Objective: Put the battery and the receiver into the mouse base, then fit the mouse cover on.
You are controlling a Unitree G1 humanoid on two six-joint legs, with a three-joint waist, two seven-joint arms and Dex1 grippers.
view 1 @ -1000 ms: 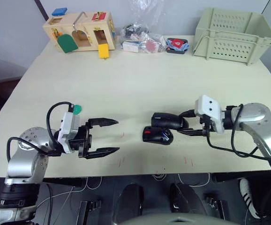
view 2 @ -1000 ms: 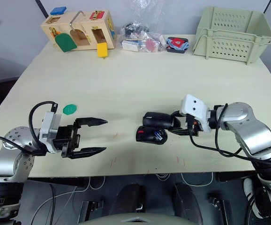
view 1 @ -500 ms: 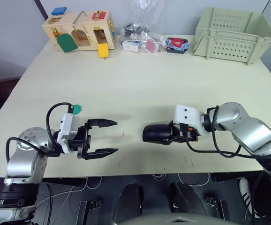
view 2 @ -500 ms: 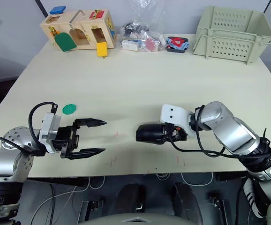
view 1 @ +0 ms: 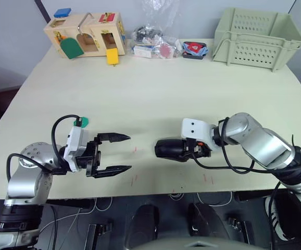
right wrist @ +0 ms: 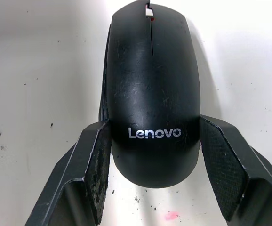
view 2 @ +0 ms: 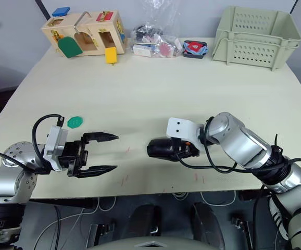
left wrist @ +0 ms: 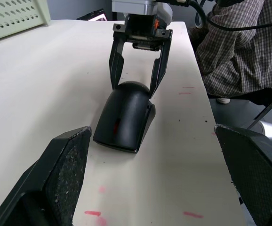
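Note:
The glossy black mouse cover [right wrist: 152,84], marked Lenovo, lies on top of the mouse base, of which a thin edge [right wrist: 103,96] shows along one side. My right gripper [view 1: 186,150] is shut on the cover's rear end, one finger [right wrist: 96,155] on each flank. This black mouse [view 1: 171,149] rests on the table right of centre. My left gripper [view 1: 130,152] hovers open and empty, a short way to the mouse's left and pointing at it. The battery and the receiver are hidden.
A green hexagonal piece [view 1: 82,122] lies behind my left wrist. Along the far edge stand a wooden toy box [view 1: 88,34], a plastic bag of parts [view 1: 155,44] and a pale green basket [view 1: 257,36]. A person in a plaid shirt [left wrist: 239,47] sits at the table's near edge, toward the right.
My right gripper carried the cover leftwards from beside the base onto it, so the base's red patch is hidden. The left arm stayed put.

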